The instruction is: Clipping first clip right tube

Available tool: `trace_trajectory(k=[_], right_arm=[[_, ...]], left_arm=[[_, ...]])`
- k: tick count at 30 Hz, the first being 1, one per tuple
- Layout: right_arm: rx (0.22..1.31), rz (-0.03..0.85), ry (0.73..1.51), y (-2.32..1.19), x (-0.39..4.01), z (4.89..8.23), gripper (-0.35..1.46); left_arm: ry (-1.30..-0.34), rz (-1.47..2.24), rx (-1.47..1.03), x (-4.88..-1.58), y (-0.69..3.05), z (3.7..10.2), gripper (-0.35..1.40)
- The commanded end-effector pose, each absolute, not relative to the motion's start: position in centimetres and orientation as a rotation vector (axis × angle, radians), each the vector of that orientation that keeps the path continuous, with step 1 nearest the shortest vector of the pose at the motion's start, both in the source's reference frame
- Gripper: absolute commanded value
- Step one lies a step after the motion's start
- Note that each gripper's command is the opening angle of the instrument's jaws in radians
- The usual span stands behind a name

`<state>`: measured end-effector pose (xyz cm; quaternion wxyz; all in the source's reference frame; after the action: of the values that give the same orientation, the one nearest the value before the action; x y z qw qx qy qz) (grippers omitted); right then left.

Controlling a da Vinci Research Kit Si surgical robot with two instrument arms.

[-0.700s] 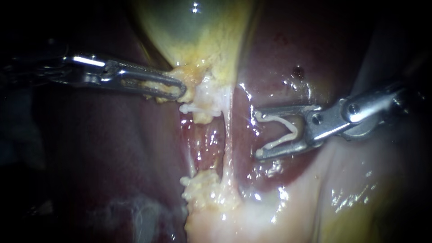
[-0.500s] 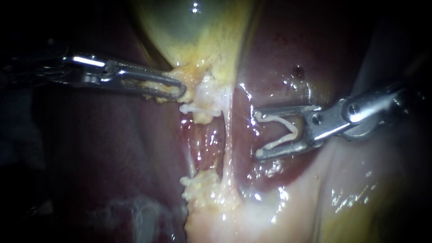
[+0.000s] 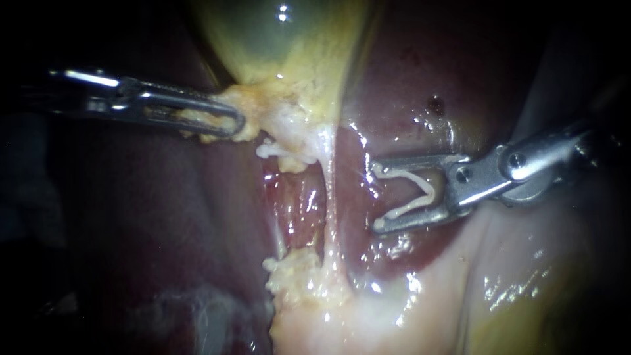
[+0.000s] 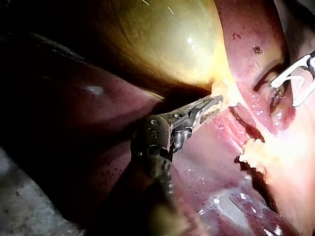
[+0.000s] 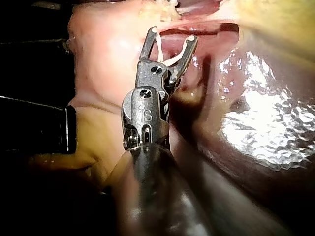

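The right tube (image 3: 330,210) is a pale strand running from the gallbladder (image 3: 289,46) neck down to a yellow fat clump (image 3: 299,279). The left tube (image 3: 279,230) beside it is already clipped and cut. My left instrument (image 3: 227,123) is shut on yellow fatty tissue (image 3: 253,108) at the gallbladder neck, which it holds taut; the left wrist view shows the same grip (image 4: 211,104). My right instrument (image 3: 376,196) stands just right of the right tube without touching it. Its jaws are wide apart, and a white V-shaped clip (image 3: 420,187) is seated against both. The right wrist view shows this too (image 5: 171,35).
Dark red liver (image 3: 420,72) lies behind and to both sides of the tubes. Pale glistening tissue (image 3: 460,289) fills the lower right under my right instrument. A wet red window (image 3: 302,204) lies between the two stumps of the left tube.
My left instrument has moved left and slightly up, dragging the gallbladder neck tissue with it and stretching the right tube. My right instrument with its clip has stayed put.
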<state>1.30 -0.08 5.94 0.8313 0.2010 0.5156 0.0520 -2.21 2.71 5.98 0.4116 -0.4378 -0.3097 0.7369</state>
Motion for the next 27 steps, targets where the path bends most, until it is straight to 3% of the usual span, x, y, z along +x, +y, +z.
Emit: trace_trajectory(k=[1, 9, 16, 27], right_arm=[[0.427, 0.11, 1.094, -0.08, 1.3, 5.94, 0.5], [0.43, 0.115, 1.092, -0.08, 1.3, 5.94, 0.5], [0.471, 0.174, 1.077, -0.12, 1.36, 5.96, 0.5], [0.567, 0.268, 1.045, -0.44, 1.67, 6.28, 0.5]], left_arm=[[-0.776, 1.852, -1.109, -2.21, 2.73, 5.92, -0.35], [-0.77, 1.851, -1.118, -2.22, 2.69, 5.74, -0.35], [-0.76, 1.85, -1.117, -2.25, 2.63, 5.71, -0.35], [-0.768, 1.851, -1.117, -2.32, 2.55, 5.68, -0.35]])
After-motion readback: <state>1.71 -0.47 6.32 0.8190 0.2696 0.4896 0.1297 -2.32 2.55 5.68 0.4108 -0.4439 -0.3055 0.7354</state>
